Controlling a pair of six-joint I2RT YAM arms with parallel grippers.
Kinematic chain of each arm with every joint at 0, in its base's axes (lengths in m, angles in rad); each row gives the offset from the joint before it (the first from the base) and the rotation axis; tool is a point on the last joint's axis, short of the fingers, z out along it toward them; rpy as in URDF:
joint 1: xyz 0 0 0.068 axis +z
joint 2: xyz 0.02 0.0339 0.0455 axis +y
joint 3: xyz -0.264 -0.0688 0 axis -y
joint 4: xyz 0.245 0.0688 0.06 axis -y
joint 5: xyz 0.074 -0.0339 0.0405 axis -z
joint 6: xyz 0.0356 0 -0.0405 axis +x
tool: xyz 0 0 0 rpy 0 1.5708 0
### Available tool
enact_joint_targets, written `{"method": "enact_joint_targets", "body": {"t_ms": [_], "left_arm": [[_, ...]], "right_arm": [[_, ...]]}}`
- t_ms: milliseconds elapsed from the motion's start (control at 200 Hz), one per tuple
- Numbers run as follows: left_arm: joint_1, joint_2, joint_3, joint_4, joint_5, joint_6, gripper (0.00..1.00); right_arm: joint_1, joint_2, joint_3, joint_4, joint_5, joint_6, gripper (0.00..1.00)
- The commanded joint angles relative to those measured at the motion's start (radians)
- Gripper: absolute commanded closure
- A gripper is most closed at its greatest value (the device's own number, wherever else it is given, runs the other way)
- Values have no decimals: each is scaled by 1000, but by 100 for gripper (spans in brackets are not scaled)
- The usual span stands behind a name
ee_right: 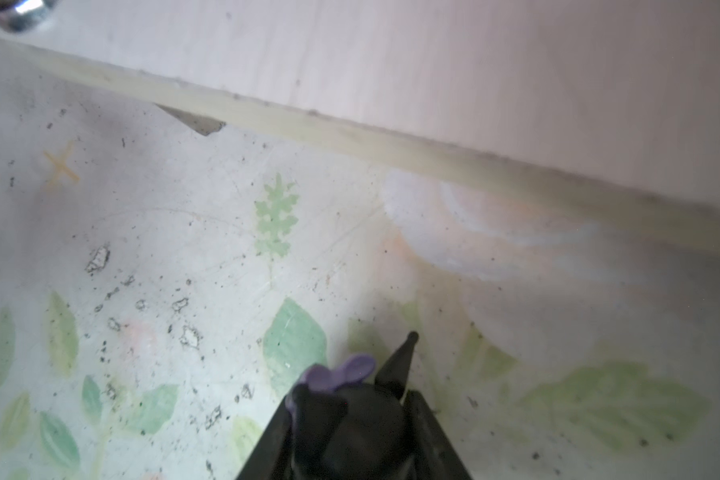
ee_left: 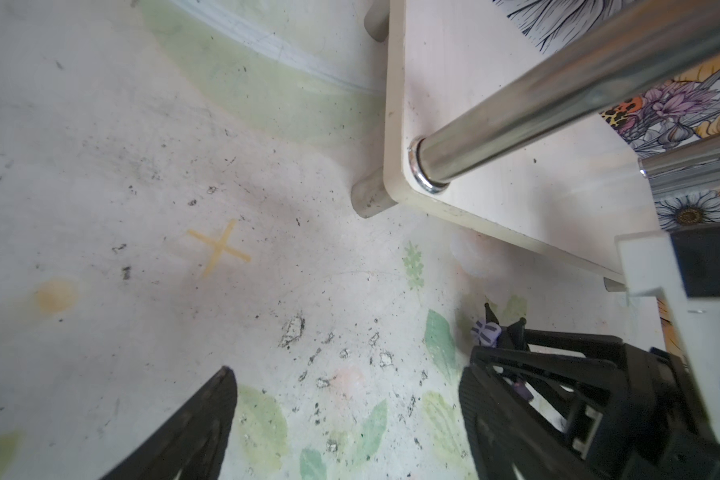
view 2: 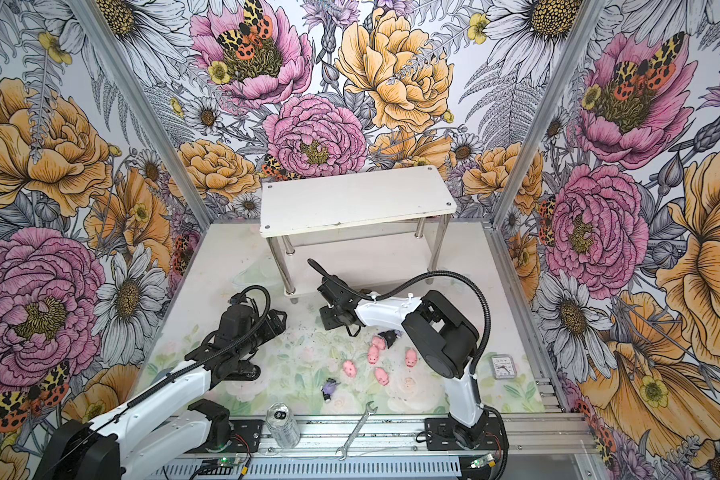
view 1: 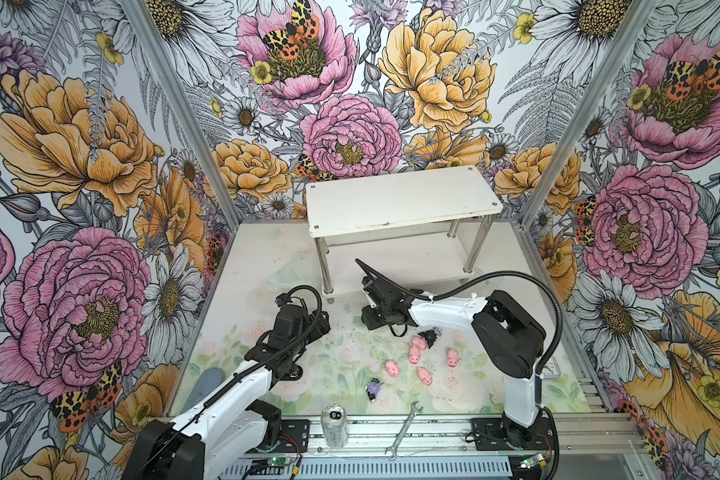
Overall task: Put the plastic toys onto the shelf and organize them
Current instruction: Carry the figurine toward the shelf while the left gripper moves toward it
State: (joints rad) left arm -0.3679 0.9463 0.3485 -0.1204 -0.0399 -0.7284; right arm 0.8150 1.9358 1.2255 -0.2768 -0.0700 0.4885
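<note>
The white two-tier shelf (view 1: 400, 199) stands at the back of the mat. In the right wrist view my right gripper (ee_right: 352, 428) is shut on a black-and-purple figurine (ee_right: 350, 407) with a pointed ear, just in front of the shelf's lower tier (ee_right: 433, 62). The left wrist view shows the same figurine (ee_left: 486, 331) in those jaws. My left gripper (ee_left: 350, 415) is open and empty over the mat, left of the shelf's front corner. Several pink pigs (view 1: 414, 354) lie on the mat, with one dark figurine (view 1: 431, 334) beside them and another (view 1: 374, 388) nearer the front.
A clear drink can (view 1: 334, 424) and a silver wrench (view 1: 404, 430) rest on the front rail. A small clock (view 2: 504, 365) sits at the mat's right edge behind the right arm. A chrome leg (ee_left: 558, 95) of the shelf is close to my left gripper.
</note>
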Motion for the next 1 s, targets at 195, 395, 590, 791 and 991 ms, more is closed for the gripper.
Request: {"method": "enact_joint_targets", "body": {"t_ms": [195, 395, 590, 791, 991], "left_arm": [[-7, -13, 15, 144, 198, 11, 14], [-121, -22, 119, 165, 211, 35, 1], [-246, 43, 200, 249, 190, 57, 1], [-283, 148, 270, 364, 196, 69, 5], [-311, 201, 348, 310, 132, 134, 17]], "right_arm": [[-139, -247, -246, 549, -355, 204, 95], [-186, -317, -280, 690, -490, 310, 97], [-207, -326, -322, 930, -571, 510, 97], [-211, -330, -350, 1068, -590, 627, 97], [-214, -348, -354, 1107, -597, 691, 97]]}}
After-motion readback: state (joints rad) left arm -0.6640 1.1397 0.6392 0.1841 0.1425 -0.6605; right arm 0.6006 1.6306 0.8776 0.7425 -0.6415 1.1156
